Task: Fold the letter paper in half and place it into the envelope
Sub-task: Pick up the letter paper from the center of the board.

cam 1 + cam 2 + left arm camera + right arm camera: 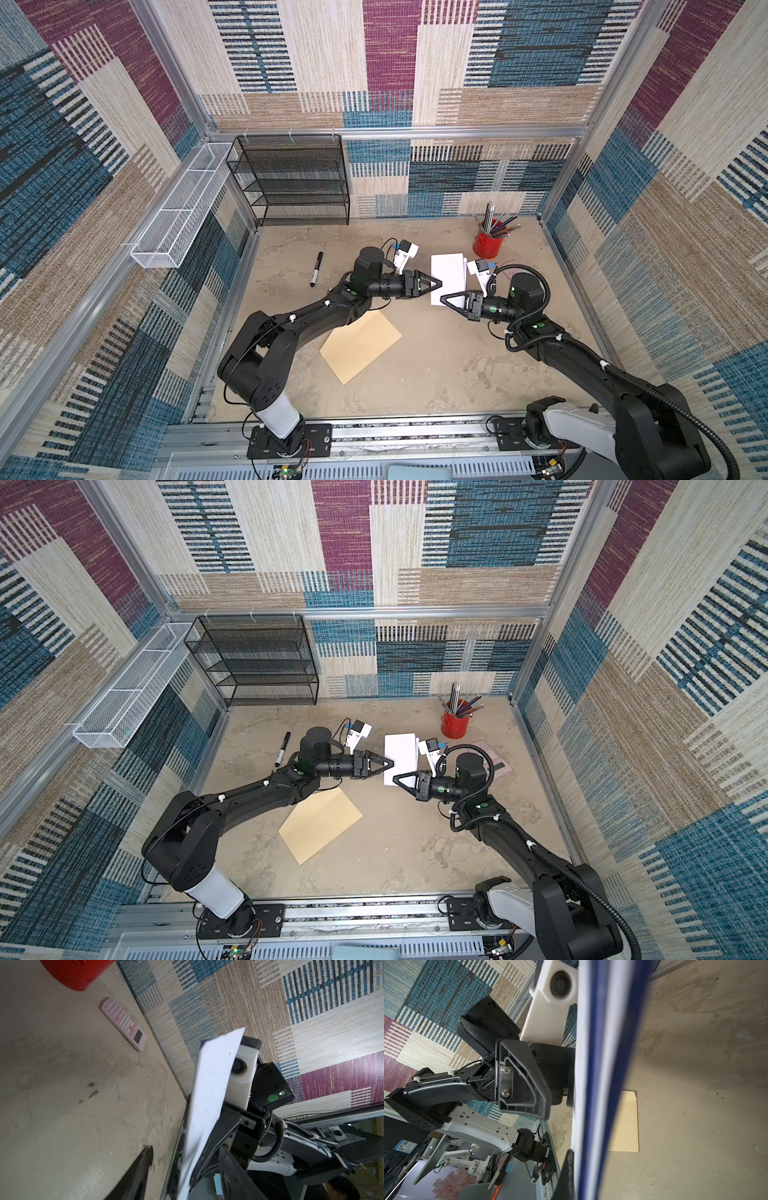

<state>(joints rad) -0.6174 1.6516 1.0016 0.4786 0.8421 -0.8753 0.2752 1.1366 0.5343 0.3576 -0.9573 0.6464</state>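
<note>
We see the letter paper (448, 277) as a folded white oblong, plain back outward, held up off the table (436, 374) right of centre towards the back; both top views show this paper (400, 757) alike. In the left wrist view the sheet (209, 1093) slants, white with a thin blue edge. In the right wrist view we see the paper (583, 1064) nearly edge-on and blurred, with layers bordered in blue. The envelope (360, 347) is plain tan and lies flat on the table, skewed diagonally, nearer the front and apart from the paper. That envelope (320, 827) looks the same in both top views, and part of the envelope (627, 1122) shows in the right wrist view.
</note>
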